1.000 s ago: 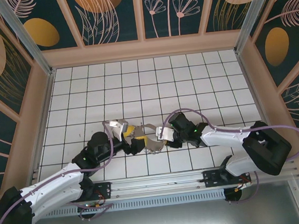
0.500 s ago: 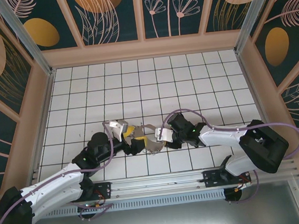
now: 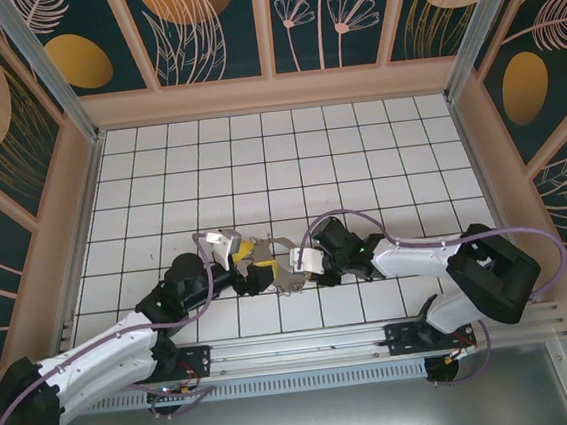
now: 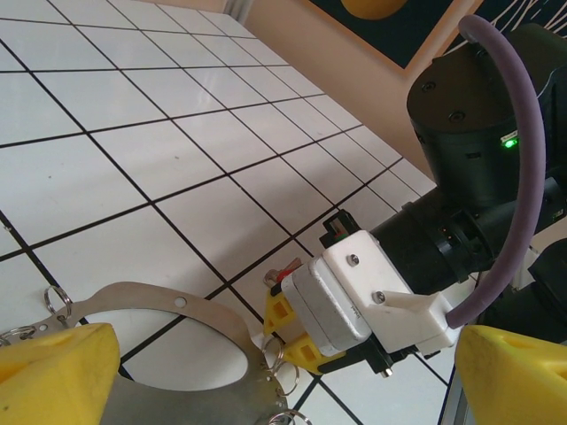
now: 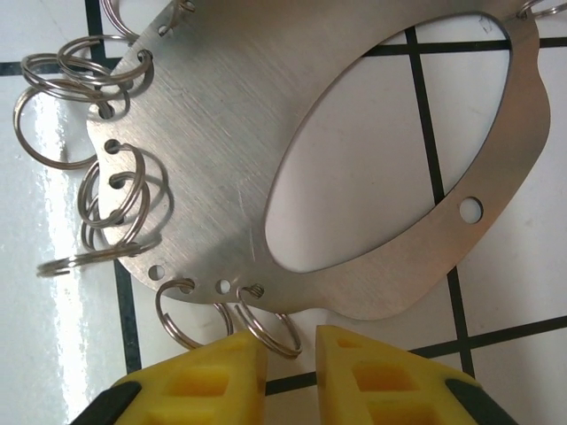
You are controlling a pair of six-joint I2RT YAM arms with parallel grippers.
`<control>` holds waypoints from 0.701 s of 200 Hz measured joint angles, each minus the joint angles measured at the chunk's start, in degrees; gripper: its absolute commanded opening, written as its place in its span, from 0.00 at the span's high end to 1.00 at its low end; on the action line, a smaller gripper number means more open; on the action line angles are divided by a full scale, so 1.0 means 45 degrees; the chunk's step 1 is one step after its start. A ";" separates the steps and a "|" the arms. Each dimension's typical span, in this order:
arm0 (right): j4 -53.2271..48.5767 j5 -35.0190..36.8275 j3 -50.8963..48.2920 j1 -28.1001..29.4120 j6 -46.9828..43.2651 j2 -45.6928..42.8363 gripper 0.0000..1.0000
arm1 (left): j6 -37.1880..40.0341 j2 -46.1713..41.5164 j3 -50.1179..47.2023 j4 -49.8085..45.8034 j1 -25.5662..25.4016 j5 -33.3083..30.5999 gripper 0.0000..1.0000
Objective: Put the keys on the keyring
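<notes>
Two changes: right gripper (image 5: 291,347) now closer to keyring (image 5: 221,159) rim, fingers (image 5: 208,376) narrowing around small loop (image 5: 266,329), pinch unconfirmed; left gripper (image 3: 252,259) spread wide. Threading probably not begun.

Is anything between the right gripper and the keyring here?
Nothing visible. The right gripper sits at the rim of the keyring, with just one loop of that rim at the gap between its fingertips.

The keyring (image 5: 204,133) is brushed, matt grey metal; its small loops (image 5: 111,190) are shiny wire; the white tiled table (image 5: 53,341) looks glossy.
</notes>
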 measured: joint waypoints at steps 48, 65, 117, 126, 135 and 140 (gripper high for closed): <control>-0.0039 -0.0049 0.0087 0.0175 0.0000 0.0039 0.82 | -0.0078 -0.0107 -0.0083 -0.0015 0.0000 -0.0015 0.03; -0.0097 -0.0092 0.0146 0.0287 -0.0034 0.0087 0.81 | -0.0083 -0.0194 -0.0083 -0.0015 0.0000 -0.0044 0.04; -0.0204 -0.0102 0.0199 0.0437 -0.0092 0.0146 0.85 | -0.0170 -0.0359 -0.0165 -0.0024 0.0000 -0.0097 0.04; -0.0253 -0.0112 0.0209 0.0471 -0.0102 0.0146 0.88 | -0.0175 -0.0389 -0.0165 -0.0024 0.0000 -0.0112 0.04; -0.0296 -0.0131 0.0219 0.0505 -0.0097 0.0146 0.90 | -0.0175 -0.0427 -0.0165 -0.0029 0.0000 -0.0151 0.04; -0.0301 -0.0136 0.0219 0.0529 -0.0117 0.0146 0.91 | -0.0175 -0.0457 -0.0165 -0.0029 0.0000 -0.0160 0.04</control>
